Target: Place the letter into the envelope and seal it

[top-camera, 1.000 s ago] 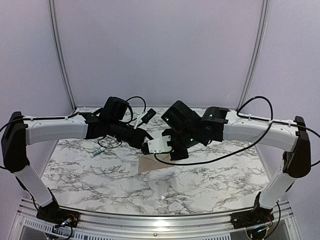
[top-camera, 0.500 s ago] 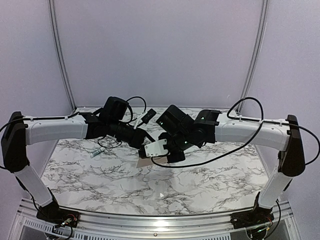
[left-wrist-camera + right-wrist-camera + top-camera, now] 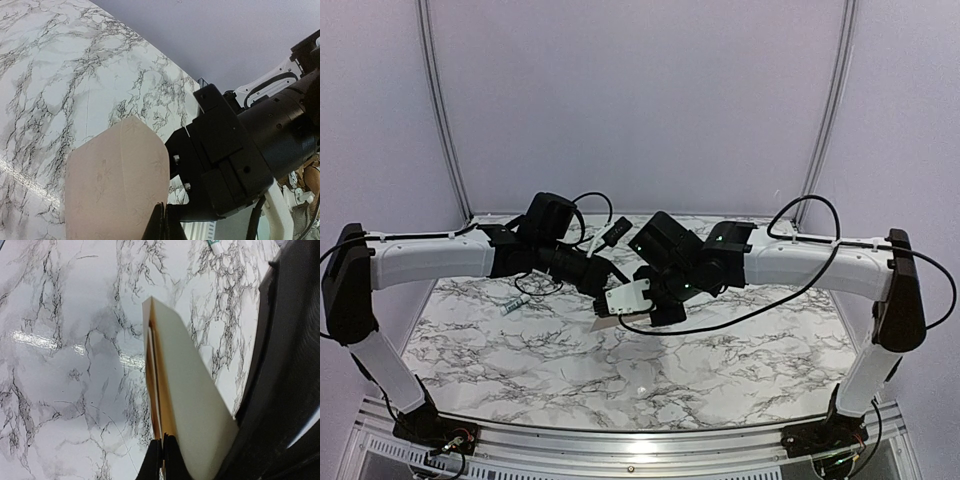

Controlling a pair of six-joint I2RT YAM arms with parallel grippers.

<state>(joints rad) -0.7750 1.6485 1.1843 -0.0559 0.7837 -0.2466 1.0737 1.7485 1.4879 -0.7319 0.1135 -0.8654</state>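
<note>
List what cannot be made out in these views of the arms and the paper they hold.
- Top view: the envelope is nearly hidden under the left arm and right arm; a pale corner shows.
- Left wrist view: bottom edge cuts off its lower part; its right side covers the right gripper's finger tips.
- Right wrist view: it is edge-on, so whether the letter is inside is unclear.
- Top view: table item, too small to name.
</note>
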